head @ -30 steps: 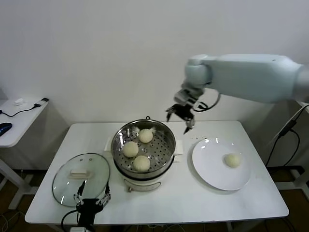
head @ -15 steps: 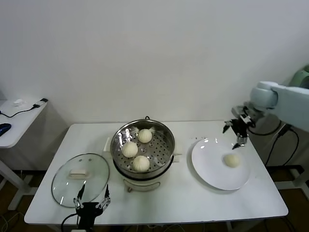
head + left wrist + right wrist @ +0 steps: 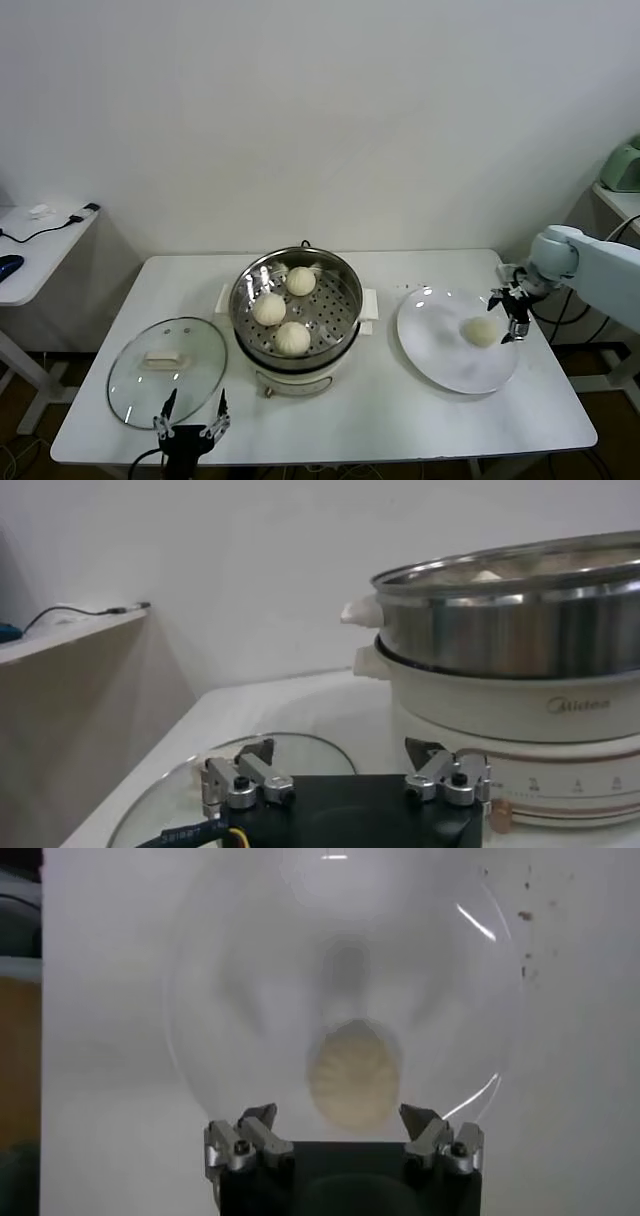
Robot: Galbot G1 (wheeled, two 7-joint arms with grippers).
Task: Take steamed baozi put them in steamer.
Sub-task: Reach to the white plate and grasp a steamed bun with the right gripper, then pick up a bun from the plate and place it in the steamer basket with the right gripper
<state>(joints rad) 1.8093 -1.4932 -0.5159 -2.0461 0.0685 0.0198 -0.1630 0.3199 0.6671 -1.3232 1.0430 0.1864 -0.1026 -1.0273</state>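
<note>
While three buns sit in the steamer [image 3: 297, 310] | right gripper [image 3: 508, 313] has swung over to the last baozi [image 3: 481, 331], jaws apart | left gripper [image 3: 190, 419] parked, jaws apart

Evenly, brightly lit; soft shadows. Glare streaks on plate [image 3: 480, 968] rim and steamer [image 3: 520, 610] steel. Blurred, washed out around baozi [image 3: 352, 1083].

Three baozi [image 3: 290, 309] in steamer [image 3: 298, 360]
</note>
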